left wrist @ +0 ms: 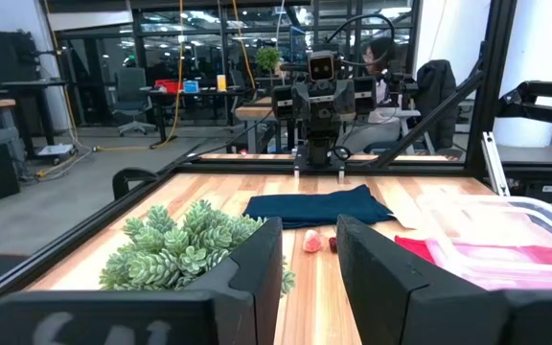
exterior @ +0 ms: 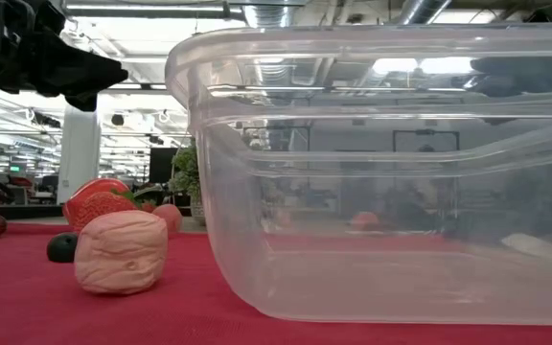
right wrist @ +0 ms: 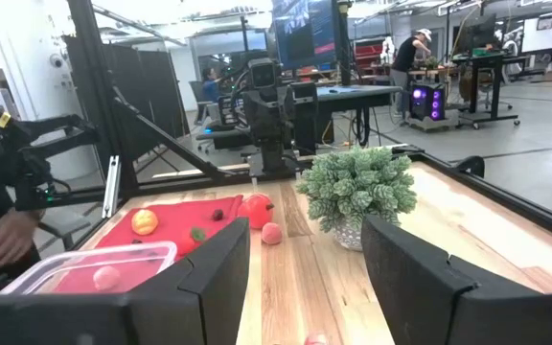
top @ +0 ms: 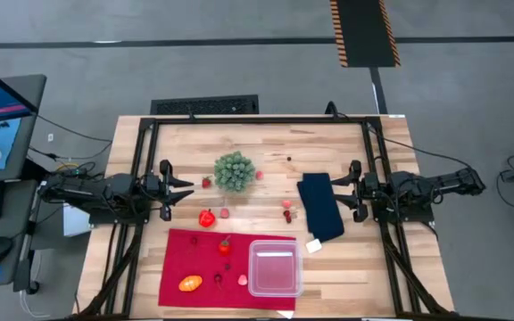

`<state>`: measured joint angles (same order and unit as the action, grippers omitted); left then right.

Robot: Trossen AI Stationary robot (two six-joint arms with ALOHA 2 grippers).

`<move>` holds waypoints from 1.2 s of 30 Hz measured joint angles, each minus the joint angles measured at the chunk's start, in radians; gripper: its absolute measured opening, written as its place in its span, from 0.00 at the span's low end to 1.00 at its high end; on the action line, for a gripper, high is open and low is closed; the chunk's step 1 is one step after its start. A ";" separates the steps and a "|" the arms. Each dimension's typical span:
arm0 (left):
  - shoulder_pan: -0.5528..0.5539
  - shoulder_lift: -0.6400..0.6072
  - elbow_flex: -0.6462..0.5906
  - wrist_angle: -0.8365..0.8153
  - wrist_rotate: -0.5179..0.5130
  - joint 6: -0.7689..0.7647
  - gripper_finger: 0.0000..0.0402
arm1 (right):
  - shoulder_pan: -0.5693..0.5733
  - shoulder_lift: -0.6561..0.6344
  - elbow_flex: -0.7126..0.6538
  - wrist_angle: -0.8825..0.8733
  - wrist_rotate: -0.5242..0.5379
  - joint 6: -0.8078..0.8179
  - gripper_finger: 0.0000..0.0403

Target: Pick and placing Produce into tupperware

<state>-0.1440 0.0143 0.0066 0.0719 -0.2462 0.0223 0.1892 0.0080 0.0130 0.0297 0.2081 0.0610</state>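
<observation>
Both grippers, left [top: 188,188] and right [top: 335,189], hover open and empty at opposite table [top: 266,143] edges, with the tupperware [top: 275,268] beside scattered produce [top: 207,218].

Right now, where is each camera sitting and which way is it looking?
High: overhead, looking down; both arms, left claw, right claw.
Low: on the red cloth, facing the tupperware.
Left wrist: behind its open claw, facing the right arm.
Right wrist: behind its open claw, facing the left arm.
Both wrists share the green bush.
</observation>
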 joint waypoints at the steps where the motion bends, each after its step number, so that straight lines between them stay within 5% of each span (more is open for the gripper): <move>1: 0.000 0.000 0.000 0.000 0.000 0.000 0.24 | 0.000 0.000 0.000 0.000 0.000 0.000 0.56; 36: 0.000 0.000 0.000 0.016 0.000 -0.018 0.24 | -0.009 0.000 0.000 0.106 0.029 0.014 0.56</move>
<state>-0.1436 0.0143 0.0063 0.0875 -0.2462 0.0044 0.1806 0.0079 0.0128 0.1357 0.2375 0.0750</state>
